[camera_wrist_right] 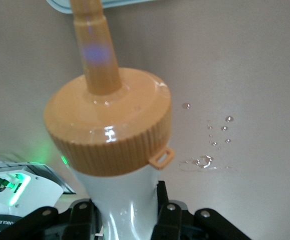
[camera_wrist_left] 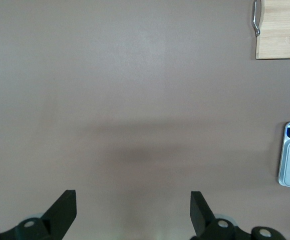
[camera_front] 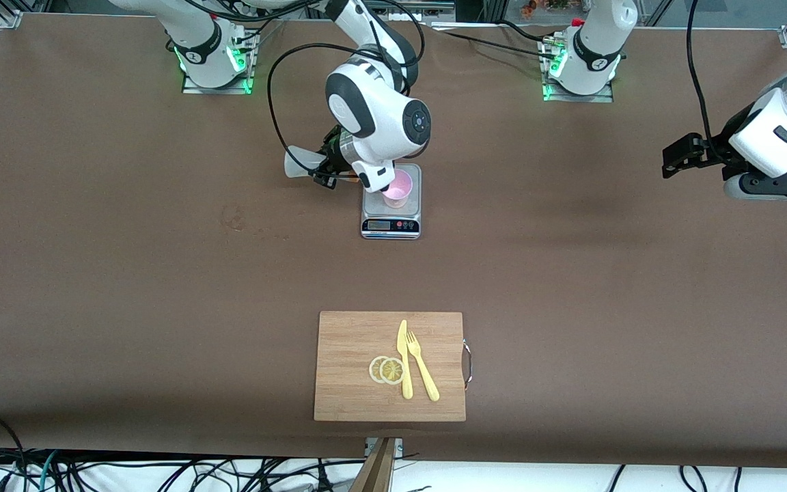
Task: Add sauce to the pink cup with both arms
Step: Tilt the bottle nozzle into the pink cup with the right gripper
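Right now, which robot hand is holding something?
The right gripper, beside the pink cup on the scale, squeezes the sauce bottle. The left gripper waits open and empty over bare table.

Right arm [camera_front: 380, 116] blocks pink cup [camera_front: 398, 189] on scale [camera_front: 391, 220] — approach open from left arm's end.
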You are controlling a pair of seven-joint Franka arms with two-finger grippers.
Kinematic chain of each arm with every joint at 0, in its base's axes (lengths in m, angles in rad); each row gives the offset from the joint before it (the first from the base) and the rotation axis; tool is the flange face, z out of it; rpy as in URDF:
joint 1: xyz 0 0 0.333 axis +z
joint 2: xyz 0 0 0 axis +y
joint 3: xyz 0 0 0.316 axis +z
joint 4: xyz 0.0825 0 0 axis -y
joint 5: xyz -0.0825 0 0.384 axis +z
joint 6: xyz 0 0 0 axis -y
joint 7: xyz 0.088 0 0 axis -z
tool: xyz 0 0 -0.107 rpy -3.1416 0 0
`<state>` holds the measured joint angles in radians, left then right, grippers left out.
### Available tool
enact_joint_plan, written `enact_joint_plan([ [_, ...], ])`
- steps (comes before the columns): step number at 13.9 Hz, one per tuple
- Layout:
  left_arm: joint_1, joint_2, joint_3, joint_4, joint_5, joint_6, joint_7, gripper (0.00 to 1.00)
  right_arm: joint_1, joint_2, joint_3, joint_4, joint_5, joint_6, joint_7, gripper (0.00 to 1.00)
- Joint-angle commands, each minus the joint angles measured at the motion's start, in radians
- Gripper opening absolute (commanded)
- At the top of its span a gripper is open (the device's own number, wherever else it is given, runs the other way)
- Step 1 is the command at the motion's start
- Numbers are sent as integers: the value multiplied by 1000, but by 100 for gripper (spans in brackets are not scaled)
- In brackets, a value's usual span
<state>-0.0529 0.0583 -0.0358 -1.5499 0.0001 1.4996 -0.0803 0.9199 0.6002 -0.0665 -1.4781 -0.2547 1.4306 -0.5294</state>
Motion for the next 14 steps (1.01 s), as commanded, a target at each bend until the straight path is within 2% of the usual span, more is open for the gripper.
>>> enact_joint_plan([
  [1,-1,12,-4,28,23,-18,-10,100,16,55,-4,112,-28,-97,0,7],
  [7,-1,12,-4,28,24,-18,-9,100,28,131,-7,235,-43,-168,-8,8],
  [12,-2,12,-4,28,24,-18,-10,100,36,147,-13,243,-44,-176,-6,9],
  [14,-2,12,-4,28,23,-18,-10,100,31,144,-13,242,-43,-171,-3,18],
])
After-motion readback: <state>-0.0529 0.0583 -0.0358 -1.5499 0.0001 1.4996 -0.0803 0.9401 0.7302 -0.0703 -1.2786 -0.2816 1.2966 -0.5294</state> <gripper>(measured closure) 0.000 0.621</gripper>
